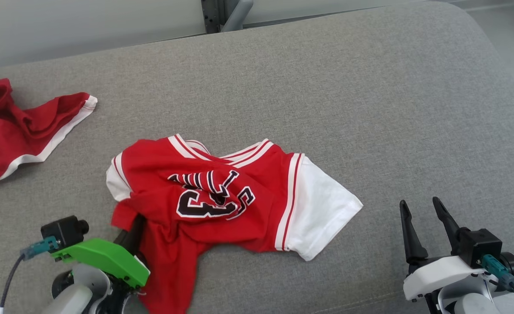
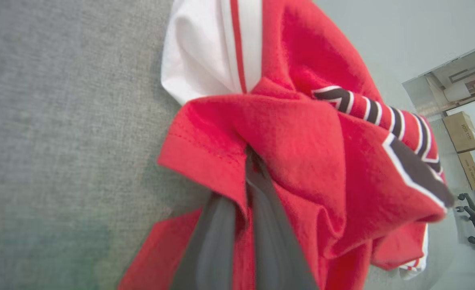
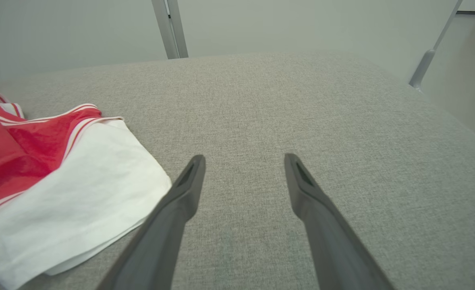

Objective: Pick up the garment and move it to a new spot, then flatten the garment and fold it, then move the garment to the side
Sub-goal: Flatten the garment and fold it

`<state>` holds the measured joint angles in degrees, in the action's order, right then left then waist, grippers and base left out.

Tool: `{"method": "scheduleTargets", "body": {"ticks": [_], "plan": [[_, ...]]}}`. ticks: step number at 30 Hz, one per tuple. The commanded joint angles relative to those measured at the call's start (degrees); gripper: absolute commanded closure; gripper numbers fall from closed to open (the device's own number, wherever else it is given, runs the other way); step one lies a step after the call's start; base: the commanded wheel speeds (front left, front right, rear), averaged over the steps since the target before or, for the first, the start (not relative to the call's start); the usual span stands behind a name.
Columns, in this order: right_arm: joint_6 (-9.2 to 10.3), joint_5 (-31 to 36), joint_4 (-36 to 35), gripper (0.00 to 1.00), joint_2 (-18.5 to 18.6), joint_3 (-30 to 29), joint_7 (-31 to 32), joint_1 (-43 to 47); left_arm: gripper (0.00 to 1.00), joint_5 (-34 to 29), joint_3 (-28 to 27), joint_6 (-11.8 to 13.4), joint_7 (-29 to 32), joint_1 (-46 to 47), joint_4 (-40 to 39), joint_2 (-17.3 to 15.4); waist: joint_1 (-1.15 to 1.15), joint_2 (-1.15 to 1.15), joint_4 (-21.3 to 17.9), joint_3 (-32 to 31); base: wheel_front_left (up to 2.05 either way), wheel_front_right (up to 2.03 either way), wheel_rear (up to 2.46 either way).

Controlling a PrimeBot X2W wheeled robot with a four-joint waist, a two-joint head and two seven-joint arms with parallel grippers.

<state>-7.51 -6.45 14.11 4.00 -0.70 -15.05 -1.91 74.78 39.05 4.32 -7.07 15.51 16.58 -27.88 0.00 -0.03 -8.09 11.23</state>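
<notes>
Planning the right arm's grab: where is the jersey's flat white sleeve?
Head view: the flat white sleeve lies on the grey cushion at the jersey's right end, left of the open right gripper.

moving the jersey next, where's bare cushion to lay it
Free: grey fabric cushion behind the red-and-white jersey, and right of its white sleeve around the open right gripper. Crowded: far left, a second red garment; near left, the left gripper shut on the jersey.

Both jaws are long, dark and tapered. The left wrist has a green bracket [image 1: 108, 261], the right a white bracket [image 1: 437, 274]. Each carries a black camera [image 1: 65, 230] with a teal plug [image 1: 39, 247].
</notes>
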Motion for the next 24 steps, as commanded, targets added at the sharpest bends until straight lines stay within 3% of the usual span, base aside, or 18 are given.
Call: {"method": "scheduleTargets", "body": {"ticks": [1, 12, 17, 18, 19, 24], "plan": [[0.04, -0.2, 0.0, 0.00, -0.1, -0.1, -0.2, -0.5, 1.00, -0.8, -0.7, -0.3, -0.8, 1.7, 0.7, -0.2, 0.00, 0.03, 0.0, 0.0, 0.00, 0.00, 0.00], [0.04, 0.1, 0.3, 0.00, 0.0, -0.3, -0.2, -0.2, 1.00, -6.0, -4.1, 1.6, -5.8, 10.2, 8.6, -1.7, 0.00, 0.03, 0.3, -0.7, 0.00, 0.00, 0.00], [0.04, 0.3, 0.4, 0.00, 0.1, -0.2, -0.2, 0.3, 1.00, -4.3, -2.4, 1.2, -0.9, 9.6, 11.7, -1.5, 0.00, 0.03, 0.5, -1.5, 0.00, 0.00, 0.00], [0.04, 0.4, 0.3, 0.00, 0.1, -0.3, -0.2, 0.8, 0.61, -3.8, -2.0, 1.1, 0.7, 8.8, 12.2, -1.4, 0.00, 0.03, 0.8, -1.8, 0.00, 0.00, 0.00], [0.04, 0.4, 0.3, 0.00, 0.1, -0.3, -0.2, 0.9, 0.02, -4.0, -1.9, 1.6, 0.6, 8.5, 12.5, -1.6, 0.00, 0.03, 1.0, -1.9, 0.00, 0.00, 0.00], [0.04, 0.5, 0.3, 0.00, 0.1, -0.2, -0.2, 1.6, 0.00, -4.8, -2.7, 3.3, -2.1, 6.9, 13.3, -2.0, 0.00, 0.03, 1.8, -2.4, 0.00, 0.00, 0.00]]}}
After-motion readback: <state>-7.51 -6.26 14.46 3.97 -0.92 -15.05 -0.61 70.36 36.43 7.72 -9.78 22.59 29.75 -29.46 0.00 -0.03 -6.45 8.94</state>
